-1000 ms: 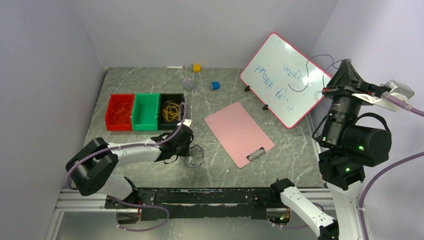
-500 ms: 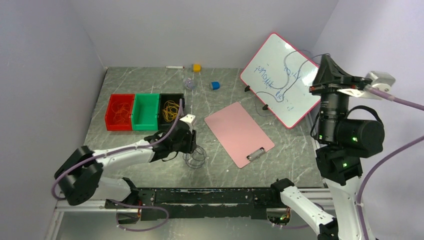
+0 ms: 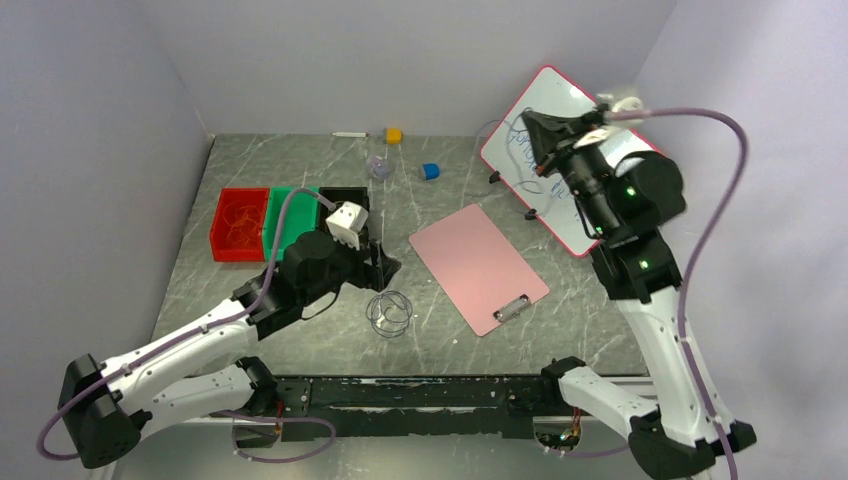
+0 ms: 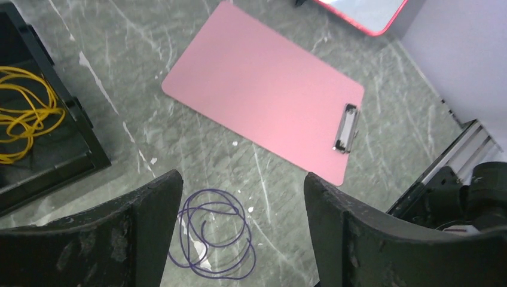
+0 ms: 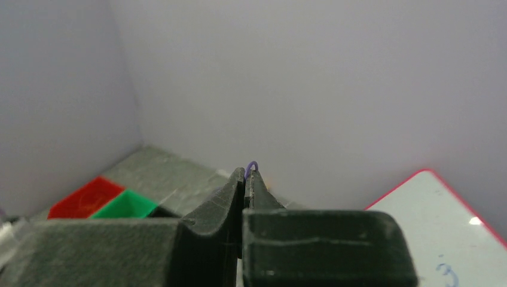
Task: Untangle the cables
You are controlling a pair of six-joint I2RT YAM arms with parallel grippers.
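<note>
I take the step in hand to be parting 2 dark cables. The left pincer point(image 4: 242, 182) hangs just left of the pink clipboard point(image 3: 478, 265), its jaws wide apart and holding nothing. Straight beneath it a dark coil point(image 4: 212, 234) lies on the desk point(image 3: 450, 340) in a few overlapping loops, just beside the clipboard's near-left edge but not touching it.

The right pincer point(image 5: 245, 177) is high in the air beyond the clipboard's far-right corner. Its jaws are pressed together on a thin dark strand point(image 5: 252, 164), and only a small bend shows above the tips. Whether that strand reaches the coil, I cannot tell.

If it does, a hard lift would drag the whole coil. I would pin 1 loop with the left pincer and draw the strand away slowly.

Well left of the clipboard stand 3 bins. The red bin point(image 3: 238, 252) holds orange-red cables point(image 3: 240, 218), the green bin point(image 3: 280, 243) comes next, and the black bin point(image 4: 89, 140) holds yellow cables point(image 4: 27, 113).

The left arm lies between the clipboard and those bins, so any carry that way must clear it. The whiteboard point(image 3: 512, 150) leans close behind the right pincer, where a dangling end could snag. A blue block point(image 3: 430, 171) and a yellow block point(image 3: 394, 135) sit beyond the clipboard's far edge, out of the way.
</note>
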